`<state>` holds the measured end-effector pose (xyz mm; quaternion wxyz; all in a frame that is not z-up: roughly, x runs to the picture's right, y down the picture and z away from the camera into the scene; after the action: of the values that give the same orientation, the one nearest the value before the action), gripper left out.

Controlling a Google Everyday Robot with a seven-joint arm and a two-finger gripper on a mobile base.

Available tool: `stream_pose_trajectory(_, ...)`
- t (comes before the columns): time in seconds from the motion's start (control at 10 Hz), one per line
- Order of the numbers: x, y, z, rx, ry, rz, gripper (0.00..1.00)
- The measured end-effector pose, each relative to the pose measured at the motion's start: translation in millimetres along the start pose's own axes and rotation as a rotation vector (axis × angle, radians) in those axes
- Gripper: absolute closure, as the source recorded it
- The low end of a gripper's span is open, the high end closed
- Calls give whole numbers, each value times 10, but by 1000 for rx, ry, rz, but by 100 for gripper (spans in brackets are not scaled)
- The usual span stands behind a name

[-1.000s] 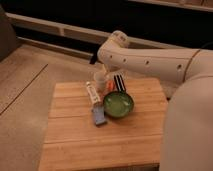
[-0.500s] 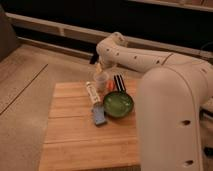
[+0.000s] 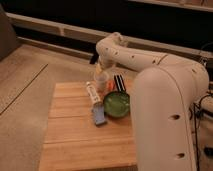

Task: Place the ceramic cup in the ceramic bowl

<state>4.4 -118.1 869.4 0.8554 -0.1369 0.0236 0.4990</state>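
The ceramic cup point(image 3: 101, 83), small and pale cream, stands on the wooden table point(image 3: 70, 135) near its far edge. The ceramic bowl point(image 3: 116, 104), green inside with a dark rim, sits just to the cup's front right, partly behind my arm. My gripper point(image 3: 103, 70) is directly above the cup, well clear of its top. The white arm point(image 3: 165, 95) reaches in from the right foreground.
A long white tube with markings point(image 3: 92, 93) lies left of the cup. A flat blue rectangular object point(image 3: 98, 116) lies in front of it, beside the bowl. A dark striped object point(image 3: 119, 82) is behind the bowl. The floor lies to the left, a dark wall behind.
The large arm link has swung further into view and now covers the table's right side. The gripper stays over the cup; the cup and bowl have not moved.
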Motion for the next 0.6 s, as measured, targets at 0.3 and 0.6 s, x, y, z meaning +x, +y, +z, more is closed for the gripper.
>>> stream_pose_trajectory(0.3,109,-215,73,17,-21,65,35)
stream_pose_trajectory(0.6,206,-275,336,-14,-6,81,35)
